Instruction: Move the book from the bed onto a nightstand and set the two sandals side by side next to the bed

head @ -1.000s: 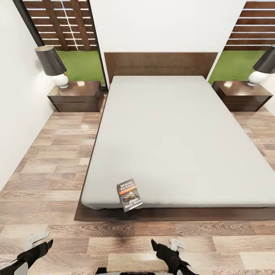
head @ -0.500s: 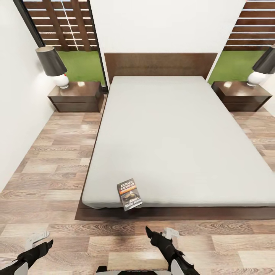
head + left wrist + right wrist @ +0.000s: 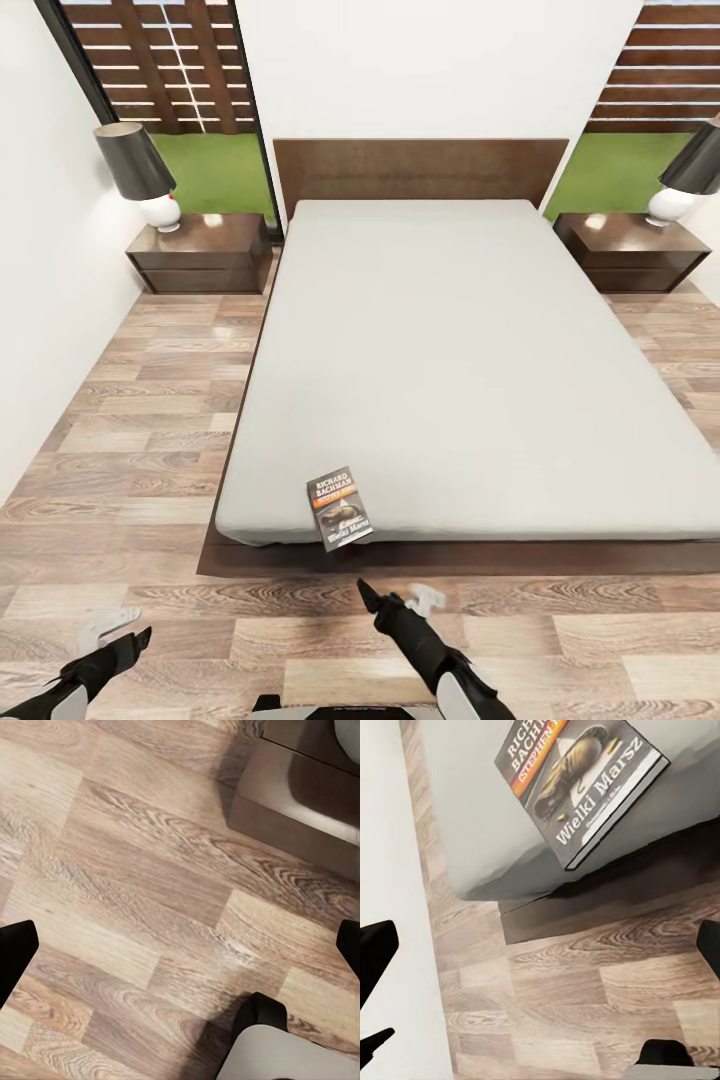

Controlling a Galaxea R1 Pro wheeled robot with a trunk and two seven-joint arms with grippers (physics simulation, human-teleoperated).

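Head view: right gripper (image 3: 395,598) spread open, empty, short of book (image 3: 339,509) overhanging bed (image 3: 470,350) edge; left gripper (image 3: 118,632) open. Reach step, seemingly; next, closing on book.

A low bed (image 3: 450,360) with a pale grey mattress on a dark wooden frame stands on the wood-plank floor (image 3: 130,440). A paperback book (image 3: 338,508) lies at the mattress's near edge, one corner overhanging. Two dark nightstands (image 3: 200,252) flank the headboard, each carrying a lamp (image 3: 140,172).
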